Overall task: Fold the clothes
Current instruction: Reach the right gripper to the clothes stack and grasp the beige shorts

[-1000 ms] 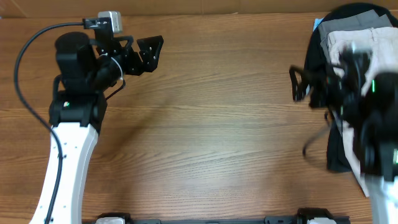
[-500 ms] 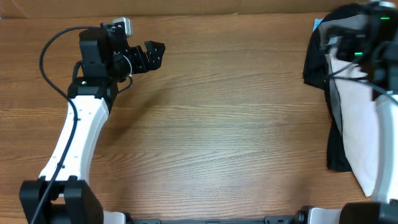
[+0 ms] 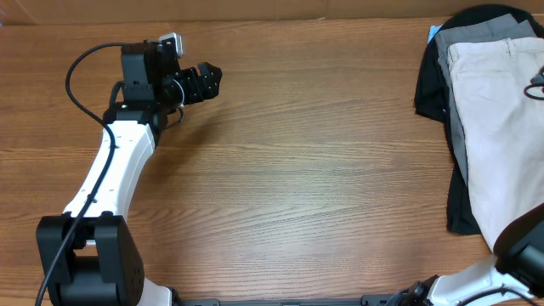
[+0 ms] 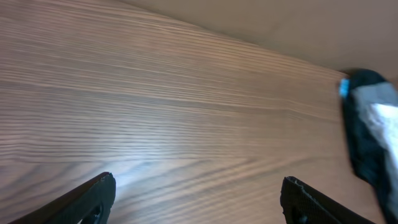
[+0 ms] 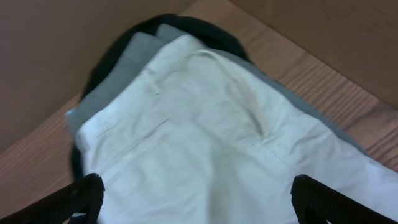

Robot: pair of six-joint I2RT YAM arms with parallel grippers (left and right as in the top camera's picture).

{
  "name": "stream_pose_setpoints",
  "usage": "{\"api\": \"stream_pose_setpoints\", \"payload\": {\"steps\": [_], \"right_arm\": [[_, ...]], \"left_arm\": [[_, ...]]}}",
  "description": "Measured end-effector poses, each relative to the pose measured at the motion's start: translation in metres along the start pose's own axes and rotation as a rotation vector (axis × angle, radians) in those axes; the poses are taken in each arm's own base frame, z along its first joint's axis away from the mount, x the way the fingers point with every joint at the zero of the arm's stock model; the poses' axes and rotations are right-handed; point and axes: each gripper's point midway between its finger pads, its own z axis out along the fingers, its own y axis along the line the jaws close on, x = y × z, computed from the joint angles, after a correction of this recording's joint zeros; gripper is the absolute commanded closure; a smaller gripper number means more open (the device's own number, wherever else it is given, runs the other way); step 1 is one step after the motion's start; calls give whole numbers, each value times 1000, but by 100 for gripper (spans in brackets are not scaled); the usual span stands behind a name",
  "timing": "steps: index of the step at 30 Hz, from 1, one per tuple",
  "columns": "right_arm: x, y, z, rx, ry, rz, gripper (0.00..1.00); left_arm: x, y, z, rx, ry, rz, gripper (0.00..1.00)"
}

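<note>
Topping grey shorts at the table edge, beige shorts, left hand and right hand spread wide.

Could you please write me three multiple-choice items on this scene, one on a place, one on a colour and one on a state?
1. Where on the brown wooden table do the pale cream cotton shorts lie?
A. at its right edge
B. in its middle
C. under the left arm

2. What colour is the garment directly beneath them?
A. red
B. grey
C. green

3. How is the left gripper?
A. shut on cloth
B. open and empty
C. shut on nothing

Answers:
1 A, the overhead view shows them against the right edge.
2 B, a grey garment shows around them, over a black garment.
3 B, its fingers stand wide apart over bare wood.
</note>
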Motion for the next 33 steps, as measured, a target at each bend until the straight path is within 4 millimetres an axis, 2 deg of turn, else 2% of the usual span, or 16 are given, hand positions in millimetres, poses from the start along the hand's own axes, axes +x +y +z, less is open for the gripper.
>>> {"api": "stream_pose_setpoints", "payload": {"steps": [5,9,15,22,24,26,28,31,33], "right_arm": [[-1,-34,33,30,-27,16,0],[3,-53,55,57,-36,-1,0],[22,-70,90,89,-14,-41,3],[39,-89,123,141,-10,-69,13],[44,-93,129,153,-6,-80,21],[50,-96,135,158,4,-87,34],[54,-98,139,160,11,-94,58],[58,-96,142,151,18,-97,89],[57,-94,142,150,21,-96,96]], "left_arm": [[0,20,5,-96,-13,-6,12],[8,35,16,-147,8,-18,14],[28,54,34,-193,63,-37,16],[35,67,41,-243,78,-42,17],[35,70,40,-259,75,-42,18],[34,73,40,-276,70,-41,20],[33,75,39,-288,66,-40,21],[33,77,39,-300,64,-39,23],[33,79,39,-306,62,-39,23]]}}
